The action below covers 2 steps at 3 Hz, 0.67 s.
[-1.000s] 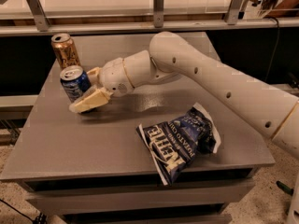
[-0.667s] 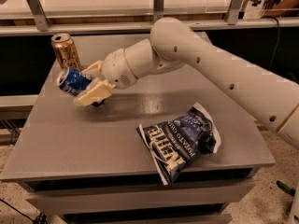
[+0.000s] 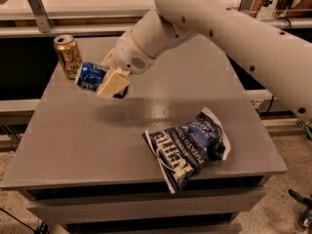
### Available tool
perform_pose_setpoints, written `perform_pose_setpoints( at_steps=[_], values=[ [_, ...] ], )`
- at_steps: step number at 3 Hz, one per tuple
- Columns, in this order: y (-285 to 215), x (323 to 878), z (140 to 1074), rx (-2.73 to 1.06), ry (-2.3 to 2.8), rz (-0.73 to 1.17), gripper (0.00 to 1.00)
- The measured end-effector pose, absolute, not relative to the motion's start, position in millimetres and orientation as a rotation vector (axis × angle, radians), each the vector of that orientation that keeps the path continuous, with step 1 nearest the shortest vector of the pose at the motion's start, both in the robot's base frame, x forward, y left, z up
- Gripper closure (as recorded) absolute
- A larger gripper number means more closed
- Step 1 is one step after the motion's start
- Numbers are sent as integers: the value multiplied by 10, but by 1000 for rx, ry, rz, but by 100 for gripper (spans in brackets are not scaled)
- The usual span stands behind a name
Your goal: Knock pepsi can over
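Note:
The pepsi can (image 3: 87, 76), dark blue with white print, is tipped onto its side at the back left of the grey table (image 3: 73, 145), its top end towards the gold can (image 3: 67, 55). My gripper (image 3: 104, 80) is around it. One cream finger (image 3: 113, 83) crosses its front and the other sits behind it. The can looks held slightly above the table, with a shadow beneath. The white arm reaches in from the upper right.
The gold can stands upright at the table's back left corner, just left of the pepsi can. A dark-blue chip bag (image 3: 187, 147) lies near the front right edge. A white counter (image 3: 87, 4) runs behind the table.
The pepsi can was already tipped between my fingers a second ago. It has since risen with my gripper, ending close beside the gold can.

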State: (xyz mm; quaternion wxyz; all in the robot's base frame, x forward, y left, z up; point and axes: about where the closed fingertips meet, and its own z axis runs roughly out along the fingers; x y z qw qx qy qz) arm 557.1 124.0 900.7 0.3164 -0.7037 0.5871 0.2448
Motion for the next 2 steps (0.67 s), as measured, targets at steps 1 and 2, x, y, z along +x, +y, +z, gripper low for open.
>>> perform_pose_setpoints(
  at_steps=[1,2],
  values=[
    [1135,5550,9008,-2019,1667,449,44],
    [1062,5553,8819,-2209,1784,267,36]
  ],
)
